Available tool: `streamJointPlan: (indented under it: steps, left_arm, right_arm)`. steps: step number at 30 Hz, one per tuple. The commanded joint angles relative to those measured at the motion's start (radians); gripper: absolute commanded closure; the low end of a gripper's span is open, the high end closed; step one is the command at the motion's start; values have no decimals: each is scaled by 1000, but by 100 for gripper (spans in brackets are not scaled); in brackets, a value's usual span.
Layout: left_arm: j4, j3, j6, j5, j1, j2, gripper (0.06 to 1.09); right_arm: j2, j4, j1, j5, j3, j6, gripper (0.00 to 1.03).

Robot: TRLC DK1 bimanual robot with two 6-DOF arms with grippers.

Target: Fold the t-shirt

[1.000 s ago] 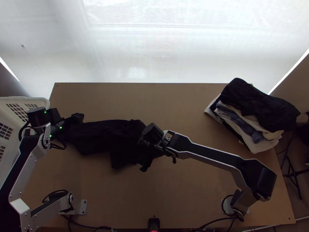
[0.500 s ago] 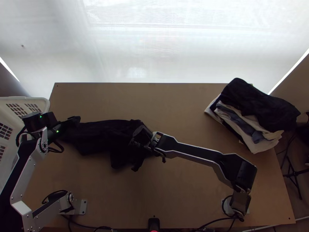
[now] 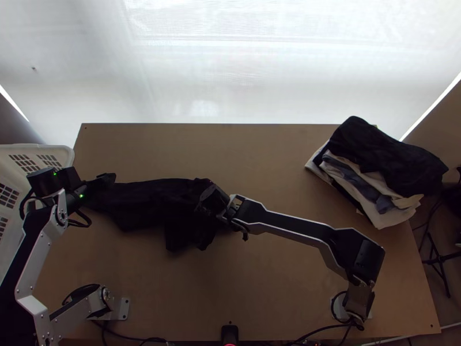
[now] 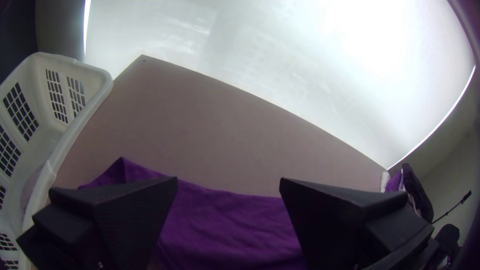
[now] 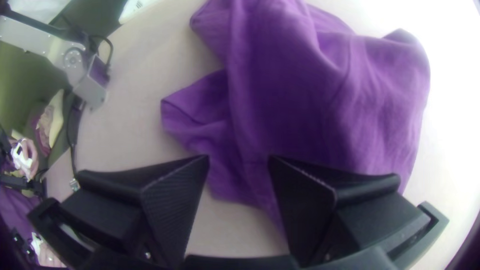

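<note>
The t-shirt [image 3: 150,202], near black from above, lies bunched and lengthwise across the table's left half. My left gripper [image 3: 106,179] is at the shirt's left end. In the left wrist view my left gripper [image 4: 229,185] stands open, with the purple-looking shirt [image 4: 225,225] below and between its fingers. My right gripper [image 3: 212,200] is over the shirt's right part, its tips hard to tell from the dark cloth. The right wrist view has my right gripper [image 5: 238,162] open, and the shirt [image 5: 300,100] lies rumpled with uneven folds beneath it.
A white basket [image 3: 64,151] stands at the table's left edge. A pile of clothes [image 3: 380,167] lies at the back right, a dark piece on top. Bare tabletop [image 3: 259,155] stretches behind the shirt and in front of it.
My left gripper has shifted a little to the left and toward the near edge. My right gripper has moved left over the shirt. The shirt looks much the same.
</note>
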Motion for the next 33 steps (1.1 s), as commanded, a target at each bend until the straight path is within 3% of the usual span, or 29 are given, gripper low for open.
streamJointPlan:
  steps: [1,11,14,17,19,23,33]
  left_arm:
    - [1,8,4,8,6,14,10]
    - [-1,10,19,18,38,16,10]
    - [-39,19,23,20,41,16,10]
    - [-73,22,34,20,46,8,10]
    - [-76,20,37,20,52,0,10]
    - [-83,31,39,23,53,-9,10]
    - [-87,97,-21,26,46,16,10]
  right_arm:
    - [26,7,-15,22,-5,-9,46]
    - [66,39,-25,22,4,-9,47]
    - [66,67,-39,31,6,2,59]
    - [67,88,-55,43,8,14,60]
    - [72,91,-65,45,6,23,68]
    - [63,123,-73,45,-20,23,100]
    - [-154,123,-119,43,-108,60,100]
